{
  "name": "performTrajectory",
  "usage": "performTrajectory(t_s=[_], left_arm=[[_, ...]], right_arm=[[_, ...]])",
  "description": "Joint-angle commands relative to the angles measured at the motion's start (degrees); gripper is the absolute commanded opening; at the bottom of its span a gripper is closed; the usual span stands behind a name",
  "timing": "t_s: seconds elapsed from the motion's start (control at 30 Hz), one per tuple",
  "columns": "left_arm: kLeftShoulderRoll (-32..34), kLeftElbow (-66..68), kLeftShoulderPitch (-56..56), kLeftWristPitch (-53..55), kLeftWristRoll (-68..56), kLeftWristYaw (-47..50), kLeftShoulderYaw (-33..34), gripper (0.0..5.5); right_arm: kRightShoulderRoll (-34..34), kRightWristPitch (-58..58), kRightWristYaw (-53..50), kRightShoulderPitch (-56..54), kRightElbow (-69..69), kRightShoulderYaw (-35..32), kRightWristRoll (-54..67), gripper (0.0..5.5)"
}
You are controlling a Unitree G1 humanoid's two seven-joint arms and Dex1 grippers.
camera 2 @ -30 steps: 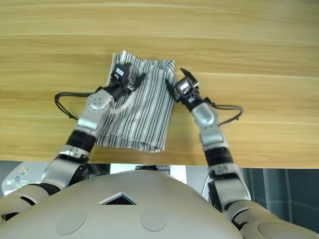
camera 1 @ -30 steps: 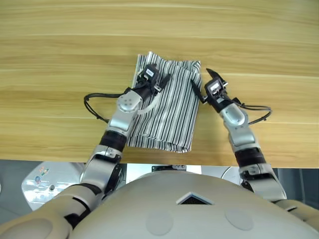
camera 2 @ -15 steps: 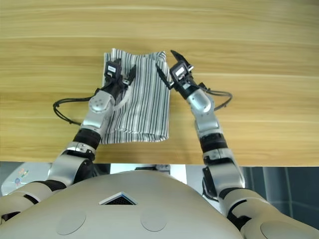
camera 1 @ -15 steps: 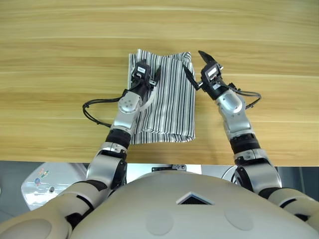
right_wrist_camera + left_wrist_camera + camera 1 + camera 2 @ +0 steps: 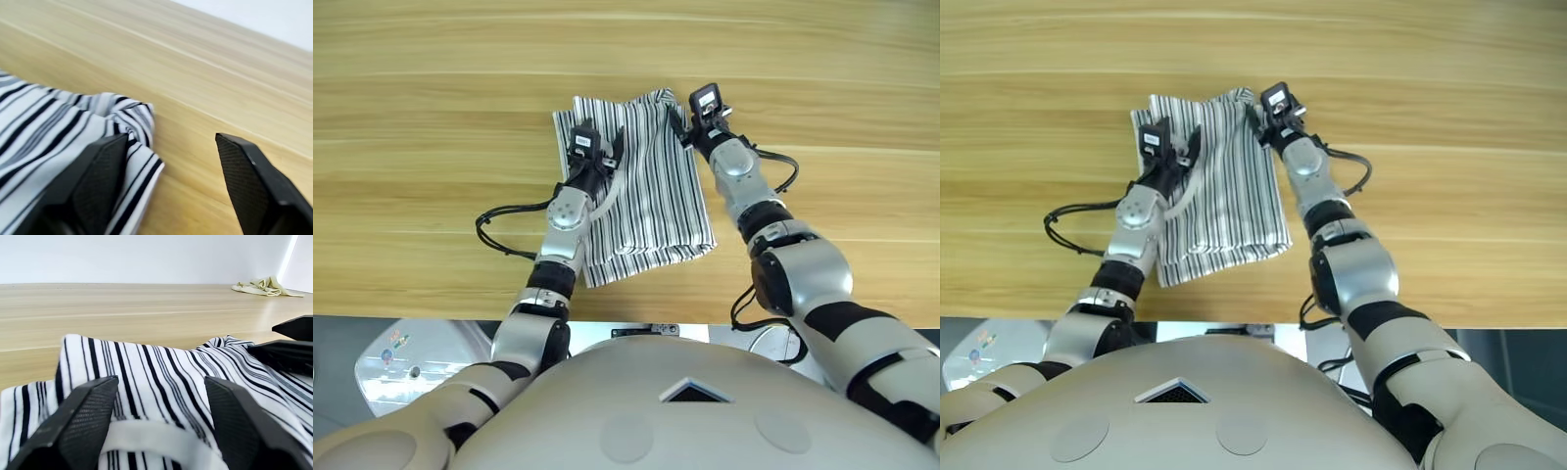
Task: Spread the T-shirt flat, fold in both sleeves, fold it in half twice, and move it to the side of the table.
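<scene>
The striped T-shirt (image 5: 641,191) lies folded into a narrow rectangle on the wooden table (image 5: 431,117), skewed so its near end points to the right. My left gripper (image 5: 596,147) rests open on the shirt's far left part, and striped cloth (image 5: 161,367) lies under and between its fingers (image 5: 83,416). My right gripper (image 5: 693,116) is open at the shirt's far right corner. There one of its fingers (image 5: 98,181) sits on the rumpled corner (image 5: 128,113) and the other hangs over bare wood.
The table's near edge (image 5: 431,315) runs just below the shirt's near end. A pale yellow cloth (image 5: 264,285) lies far off on the table. Black cables (image 5: 504,220) loop beside both forearms. Bare wood stretches left, right and beyond the shirt.
The shirt slid away from the near edge and then turned, its near end swinging right. My right gripper moved left and farther out to the far right corner. My left gripper stayed on the cloth.
</scene>
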Motion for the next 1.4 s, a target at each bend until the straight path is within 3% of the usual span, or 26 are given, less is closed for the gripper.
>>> performTrajectory(t_s=[0.03, 0.17, 0.3, 0.47, 0.6, 0.7, 0.83, 0.97, 1.1, 1.4], left_arm=[[0.0, 10.1, 11.2, 5.7, -0.3, 0.8, 1.2, 3.26], [-0.6, 11.1, 10.6, 5.6, -0.3, 1.2, 1.9, 3.26], [-0.9, 11.8, 8.3, 5.3, -0.2, 1.7, 2.5, 3.26], [0.9, 5.4, 11.1, 3.3, -0.4, 1.3, 3.2, 3.26], [9.5, -23.5, 24.1, -14.2, -2.8, -13.6, -3.1, 3.26], [17.6, -38.3, 28.8, -18.4, -3.9, -19.1, -2.4, 3.26], [29.4, -50.1, 32.2, -18.8, -4.3, -22.9, 5.4, 3.26], [38.9, -46.7, 34.2, -15.6, 18.7, -18.6, 13.5, 3.26], [43.1, -45.9, 35.4, -16.9, 31.4, -21.0, 6.1, 3.26], [49.4, -48.0, 37.9, -24.0, 29.7, -28.1, -8.9, 3.26]], right_arm=[[-2.9, 6.1, -1.4, -5.7, 2.6, -6.9, 5.0, 3.22], [-3.2, 6.5, -2.7, -5.3, 2.3, -6.6, 3.4, 3.22], [-3.1, -0.7, 0.1, -0.2, -3.4, -4.9, 2.2, 3.22], [-6.3, -6.2, 5.2, 16.3, -26.4, -3.0, 1.9, 3.22], [-17.7, -11.8, -0.1, 34.3, -45.5, 1.7, -16.4, 3.22], [-26.1, -10.6, -9.8, 40.4, -50.5, 1.2, -30.7, 3.22], [-36.8, -14.1, -20.5, 47.6, -54.5, 3.4, -45.5, 3.22], [-44.6, -18.5, -20.7, 55.1, -59.9, 6.2, -50.3, 3.22], [-49.4, -24.7, -18.8, 56.6, -64.2, 8.5, -50.2, 3.22], [-48.8, -29.1, -15.4, 52.6, -68.8, 12.2, -49.1, 3.22]])
